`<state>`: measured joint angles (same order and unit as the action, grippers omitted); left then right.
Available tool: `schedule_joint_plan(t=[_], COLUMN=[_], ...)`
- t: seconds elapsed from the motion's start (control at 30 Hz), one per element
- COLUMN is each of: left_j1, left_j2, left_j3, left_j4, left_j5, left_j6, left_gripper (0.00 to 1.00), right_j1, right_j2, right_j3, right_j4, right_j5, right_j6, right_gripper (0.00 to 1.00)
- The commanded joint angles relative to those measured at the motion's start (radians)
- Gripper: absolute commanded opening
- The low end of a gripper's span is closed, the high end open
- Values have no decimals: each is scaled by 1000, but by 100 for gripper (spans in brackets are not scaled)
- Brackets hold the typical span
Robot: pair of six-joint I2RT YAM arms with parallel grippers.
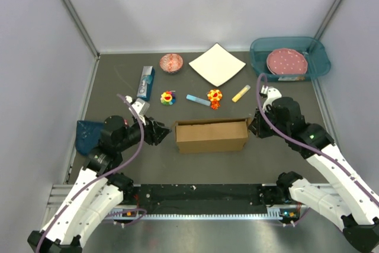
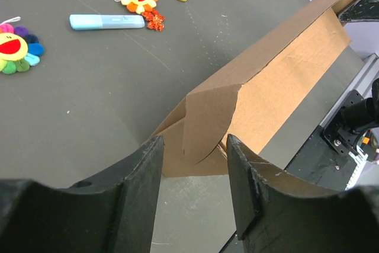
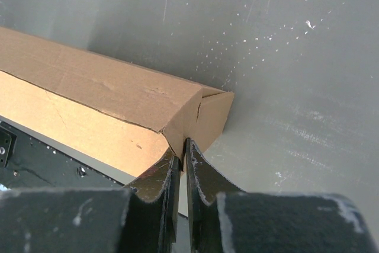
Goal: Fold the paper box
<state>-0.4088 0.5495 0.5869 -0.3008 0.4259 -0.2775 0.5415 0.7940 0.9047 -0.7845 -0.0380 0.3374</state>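
Across mid-frame we reach inward: left claw (image 1: 167,133) open beside the paper box (image 1: 210,139), right claw (image 1: 253,127) pinching its right end.

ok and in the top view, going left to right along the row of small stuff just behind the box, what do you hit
blue carton → rainbow flower → blue marker → orange flower → yellow marker
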Motion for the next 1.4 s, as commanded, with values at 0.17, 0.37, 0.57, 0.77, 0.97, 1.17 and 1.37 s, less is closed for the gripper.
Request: schedule_joint_plan(t=[0.17,0.37,0.57,0.77,0.97,1.17,1.37], left_j1=[-21,-25,-27,-28,-38,-42,-45], left_j2=[73,87,90,95,109,153,204], left_j3=[50,50,48,45,48,96,122], left_j4=[58,89,111,124,129,94,66], left_j5=[80,65,51,39,2,-68,-127], left_j6=[5,-26,-46,-57,-54,-26,-2], left_gripper=[41,22,4,0,0,0,0], right_j1=[18,21,21,20,21,21,20], right_j2=[14,21,21,20,36,60,83], right_j3=[60,83,118,135,134,157,192], right_j4=[11,-4,-19,-25,-30,-65,-101], right_j5=[-7,-10,-23,-39,-60,-57,-59], right_j6=[25,58,100,149,195,204,187], right_gripper=[6,6,6,6,4,4,8])
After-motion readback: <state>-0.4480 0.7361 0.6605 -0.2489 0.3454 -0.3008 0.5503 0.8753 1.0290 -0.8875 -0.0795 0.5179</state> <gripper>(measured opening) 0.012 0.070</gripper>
